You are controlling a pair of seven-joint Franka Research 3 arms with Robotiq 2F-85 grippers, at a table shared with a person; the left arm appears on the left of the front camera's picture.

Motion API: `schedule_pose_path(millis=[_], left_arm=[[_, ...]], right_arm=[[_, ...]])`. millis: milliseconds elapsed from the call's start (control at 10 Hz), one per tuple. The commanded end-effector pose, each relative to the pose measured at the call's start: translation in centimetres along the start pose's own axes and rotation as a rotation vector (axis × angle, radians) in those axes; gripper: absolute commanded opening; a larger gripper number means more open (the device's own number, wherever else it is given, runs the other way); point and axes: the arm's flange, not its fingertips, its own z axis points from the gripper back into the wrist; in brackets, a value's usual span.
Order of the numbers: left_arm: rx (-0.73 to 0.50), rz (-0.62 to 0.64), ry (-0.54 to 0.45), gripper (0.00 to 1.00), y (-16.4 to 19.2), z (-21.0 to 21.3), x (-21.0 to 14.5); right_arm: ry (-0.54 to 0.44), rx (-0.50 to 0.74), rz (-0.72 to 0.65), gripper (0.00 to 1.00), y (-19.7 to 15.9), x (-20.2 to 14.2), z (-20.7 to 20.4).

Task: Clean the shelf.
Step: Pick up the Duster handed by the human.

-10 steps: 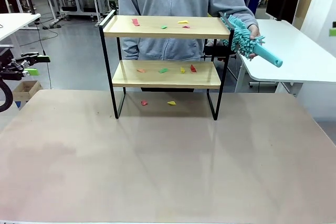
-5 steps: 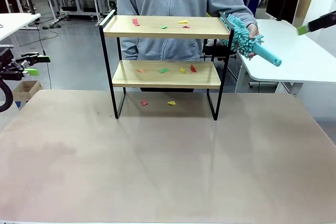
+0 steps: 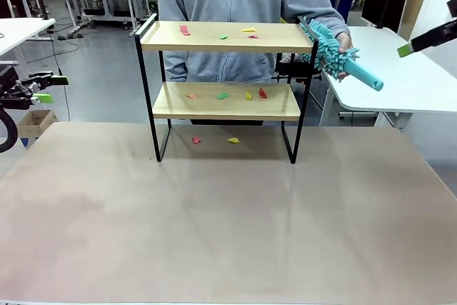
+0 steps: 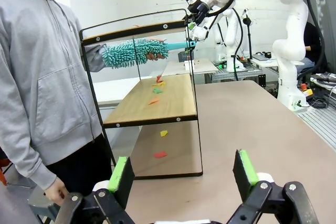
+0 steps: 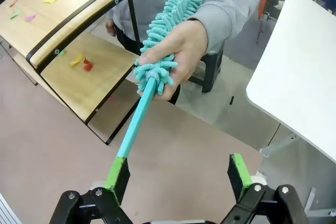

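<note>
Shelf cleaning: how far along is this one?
Done: nothing yet; coloured scraps lie on both boards of the shelf and on the table beneath. In hand: a person's hand holds out a teal duster by its fluffy head, handle towards the open right gripper, not yet gripped. The left gripper is open, holding nothing. Left: take the duster, sweep both boards.

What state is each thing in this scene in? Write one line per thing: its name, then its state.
shelf: upright on the table, both boards littered
paper scraps: lying loose on both boards, two on the table beneath
duster: held at its fluffy head by the person's hand, handle pointing outward
left gripper: open, empty
right gripper: open, empty, close to the duster's handle end
</note>
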Motion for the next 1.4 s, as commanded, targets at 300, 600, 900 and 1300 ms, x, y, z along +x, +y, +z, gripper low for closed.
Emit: schedule_pose_path(millis=[300,600,900,1300], left_arm=[[-0.003,-0.014,0.009,1.0,-0.2,0.0,0.2],[-0.003,-0.014,0.009,1.0,-0.2,0.0,0.2],[-0.003,-0.014,0.009,1.0,-0.2,0.0,0.2],[-0.003,-0.014,0.009,1.0,-0.2,0.0,0.2]], right_arm=[[0.074,-0.075,-0.042,1.0,6.4,3.2,0.3],[0.166,-0.108,-0.064,1.0,9.4,3.9,-2.0],[0.251,-0.13,-0.085,1.0,10.1,3.3,-4.6],[0.271,-0.123,-0.114,1.0,8.9,1.8,-7.5]])
